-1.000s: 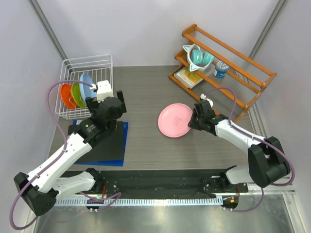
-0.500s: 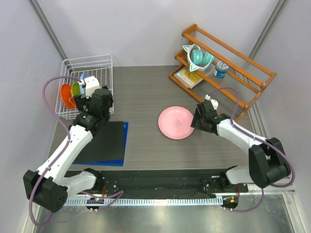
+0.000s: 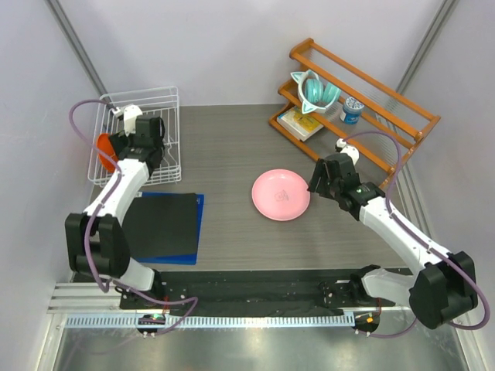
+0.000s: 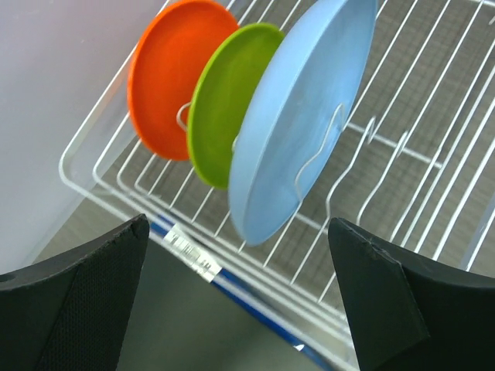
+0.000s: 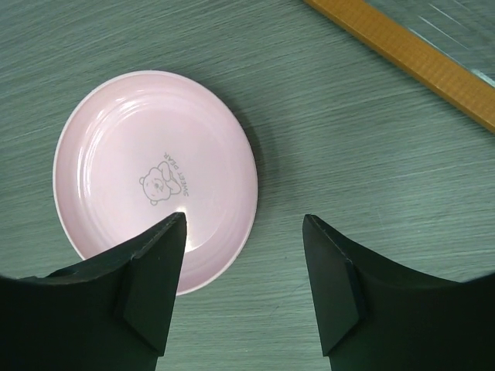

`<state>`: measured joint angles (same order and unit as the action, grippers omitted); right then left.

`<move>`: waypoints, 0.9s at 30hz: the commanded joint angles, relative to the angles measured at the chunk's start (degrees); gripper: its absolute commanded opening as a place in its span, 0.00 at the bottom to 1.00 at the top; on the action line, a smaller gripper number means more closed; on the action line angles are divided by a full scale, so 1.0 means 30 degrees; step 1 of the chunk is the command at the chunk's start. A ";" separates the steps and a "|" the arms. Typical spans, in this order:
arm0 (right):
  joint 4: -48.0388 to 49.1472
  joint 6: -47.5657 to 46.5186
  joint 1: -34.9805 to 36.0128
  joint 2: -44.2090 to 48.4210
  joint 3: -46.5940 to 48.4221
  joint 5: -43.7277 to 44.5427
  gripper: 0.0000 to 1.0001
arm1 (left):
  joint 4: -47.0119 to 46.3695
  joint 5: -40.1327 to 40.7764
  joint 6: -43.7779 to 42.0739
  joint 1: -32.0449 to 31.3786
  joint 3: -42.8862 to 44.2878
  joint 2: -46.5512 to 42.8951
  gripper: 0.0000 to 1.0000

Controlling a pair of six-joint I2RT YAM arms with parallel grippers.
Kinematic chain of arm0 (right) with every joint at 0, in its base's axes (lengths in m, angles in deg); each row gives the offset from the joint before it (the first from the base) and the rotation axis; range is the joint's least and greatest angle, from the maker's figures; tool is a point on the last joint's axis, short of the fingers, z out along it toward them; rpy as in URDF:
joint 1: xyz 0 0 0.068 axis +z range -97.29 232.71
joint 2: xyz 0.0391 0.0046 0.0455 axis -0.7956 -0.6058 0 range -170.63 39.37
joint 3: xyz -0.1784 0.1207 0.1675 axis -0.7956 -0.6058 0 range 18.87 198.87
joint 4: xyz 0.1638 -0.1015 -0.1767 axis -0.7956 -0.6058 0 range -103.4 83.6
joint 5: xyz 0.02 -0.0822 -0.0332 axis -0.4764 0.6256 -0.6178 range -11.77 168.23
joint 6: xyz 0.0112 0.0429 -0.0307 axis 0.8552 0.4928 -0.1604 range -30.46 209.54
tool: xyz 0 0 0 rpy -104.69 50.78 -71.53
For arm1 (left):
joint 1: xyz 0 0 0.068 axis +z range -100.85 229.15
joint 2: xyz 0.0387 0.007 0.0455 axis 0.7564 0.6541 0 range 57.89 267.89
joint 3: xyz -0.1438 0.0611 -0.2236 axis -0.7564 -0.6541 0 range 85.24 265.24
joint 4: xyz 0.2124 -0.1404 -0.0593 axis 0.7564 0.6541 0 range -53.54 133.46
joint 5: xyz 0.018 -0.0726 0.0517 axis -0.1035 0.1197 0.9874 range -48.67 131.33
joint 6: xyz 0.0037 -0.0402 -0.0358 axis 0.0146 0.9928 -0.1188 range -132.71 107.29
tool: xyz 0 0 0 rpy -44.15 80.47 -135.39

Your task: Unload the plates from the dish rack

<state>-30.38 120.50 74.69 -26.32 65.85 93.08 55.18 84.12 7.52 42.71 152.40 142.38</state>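
grey wood-grain table (image 3: pixel 224 154) between pale walls, with the dish rack (image 3: pixel 164 100) at its far left corner and a wooden shelf (image 3: pixel 402 104) at the far right. the pink plate (image 3: pixel 280 195) lies flat on the open middle of the table, out of the rack. the other three stand on edge among the rack's tines, packed close: the light blue plate (image 4: pixel 302 116) nearest the wrist camera, the green plate (image 4: pixel 228 108) overlapped by it, the orange plate (image 4: pixel 166 77) last, by the rack's end wire.

the left gripper (image 4: pixel 237 232) hangs over the rack with its fingers spread wide and nothing between them, lined up roughly with the blue plate's lower rim. the right gripper (image 5: pixel 244 218) is also parted and holds nothing; it sits well above the table, by the pink plate's right edge.

likely trouble is at the rack. the gap between blue and green looks thin, so a finger going in could shove the green plate and tip it into the orange one. a tine crosses the blue plate's face; lifted at an angle, the rim could hook it and drag the light wire rack along. smooth plastic pinched by the rim alone may swing or slip. on the right, one finger overlaps the pink rim in view, so a low sideways pull-away might nudge that plate.
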 commanded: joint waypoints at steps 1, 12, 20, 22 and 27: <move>-0.0061 -0.0476 -0.0060 -0.0630 0.1154 0.0177 0.68 | -0.1758 -0.0523 -0.0647 0.0329 0.2190 0.1628 0.97; 0.0407 -0.0828 -0.0060 -0.2945 0.1304 0.0001 0.68 | -0.2577 0.1032 -0.0853 0.1178 0.2694 0.4621 0.83; 0.0964 -0.0594 -0.0090 -0.3445 0.0980 -0.0994 0.68 | -0.2198 0.0826 -0.0942 0.1150 0.2663 0.4065 0.46; 0.1024 -0.0623 -0.0119 -0.3387 0.0922 -0.1346 0.68 | -0.1964 0.1030 -0.0884 0.1179 0.2605 0.4035 0.36; 0.1053 -0.0769 -0.0177 -0.2947 0.0455 -0.1465 0.68 | -0.1496 0.1354 -0.0913 0.1179 0.2955 0.4298 0.23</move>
<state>-29.23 118.95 74.56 -36.85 68.03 89.58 50.54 86.24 4.66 45.95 159.94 156.93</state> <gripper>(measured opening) 0.676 0.290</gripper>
